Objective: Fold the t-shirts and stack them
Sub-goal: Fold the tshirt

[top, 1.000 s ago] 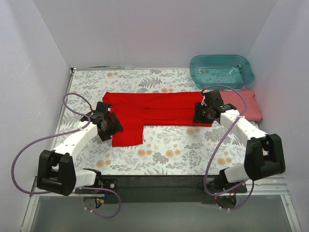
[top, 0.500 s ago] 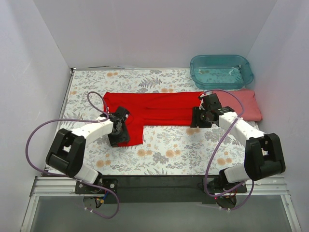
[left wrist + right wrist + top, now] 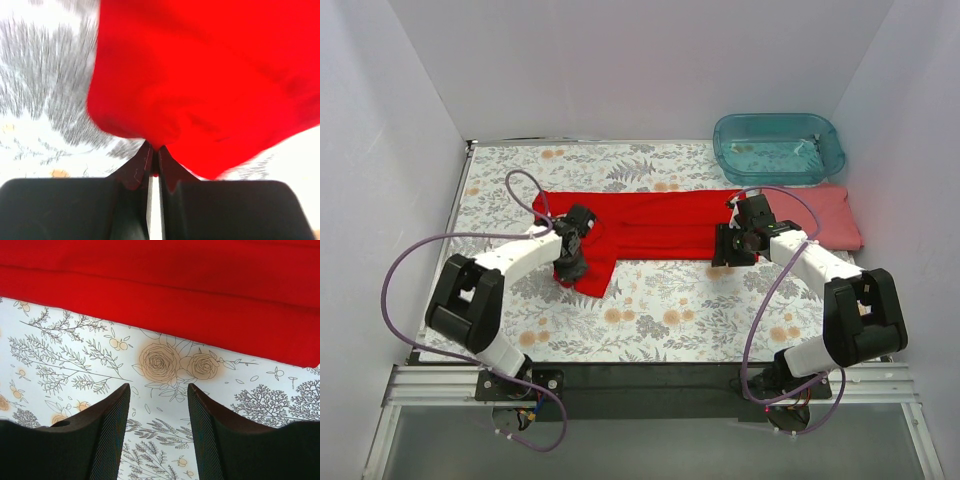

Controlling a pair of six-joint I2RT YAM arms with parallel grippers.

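Note:
The bright red t-shirt (image 3: 655, 225) lies spread across the middle of the flowered table, its lower left part hanging toward the front. My left gripper (image 3: 571, 265) is shut on that part's edge; in the left wrist view the red cloth (image 3: 210, 80) is pinched between the closed jaws of the left gripper (image 3: 154, 155). My right gripper (image 3: 730, 252) hovers just in front of the shirt's right hem (image 3: 200, 315). The right gripper (image 3: 159, 395) stands open over bare tablecloth with nothing between its fingers. A salmon-pink folded t-shirt (image 3: 830, 212) lies flat at the right.
A translucent teal tub (image 3: 778, 147) stands at the back right, just behind the pink shirt. White walls close in the table (image 3: 660, 310) on the left, back and right. Purple cables loop from both arms.
My left arm swung in from the left onto the shirt's lower left part and its gripper went from open to shut on the cloth, bunching it. The right gripper shifted slightly left.

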